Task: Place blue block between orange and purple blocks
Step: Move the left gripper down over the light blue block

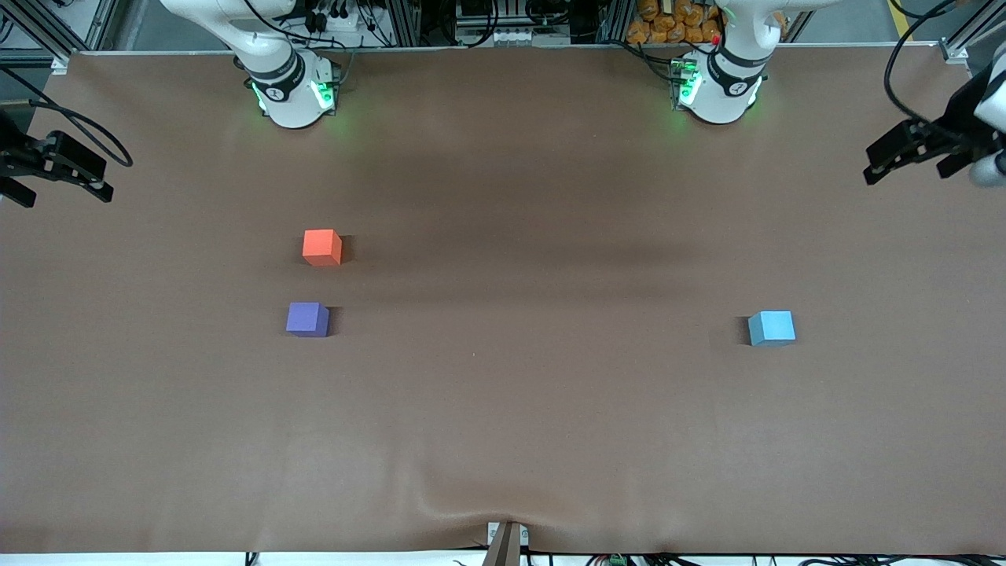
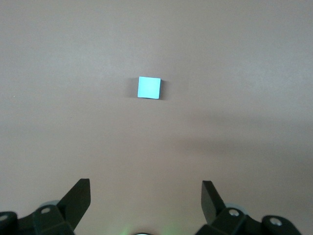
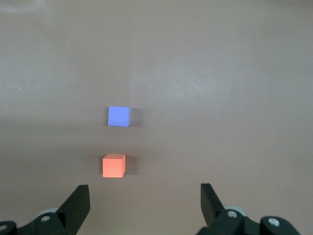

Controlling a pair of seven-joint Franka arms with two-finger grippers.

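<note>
The blue block point(image 1: 771, 328) sits on the brown table toward the left arm's end; it also shows in the left wrist view point(image 2: 149, 87). The orange block point(image 1: 322, 247) and the purple block point(image 1: 307, 319) sit toward the right arm's end with a small gap between them, the purple one nearer the front camera; both show in the right wrist view, orange point(image 3: 113, 165) and purple point(image 3: 118, 116). My left gripper point(image 1: 905, 174) point(image 2: 145, 188) is open and empty, high over the table's edge at its own end. My right gripper point(image 1: 69, 195) point(image 3: 145, 192) is open and empty, high over its own end.
The brown table cover point(image 1: 519, 393) is wrinkled near its front edge. A small clamp point(image 1: 505, 542) sits at the middle of that edge. The arm bases point(image 1: 295, 90) point(image 1: 719, 86) stand along the back.
</note>
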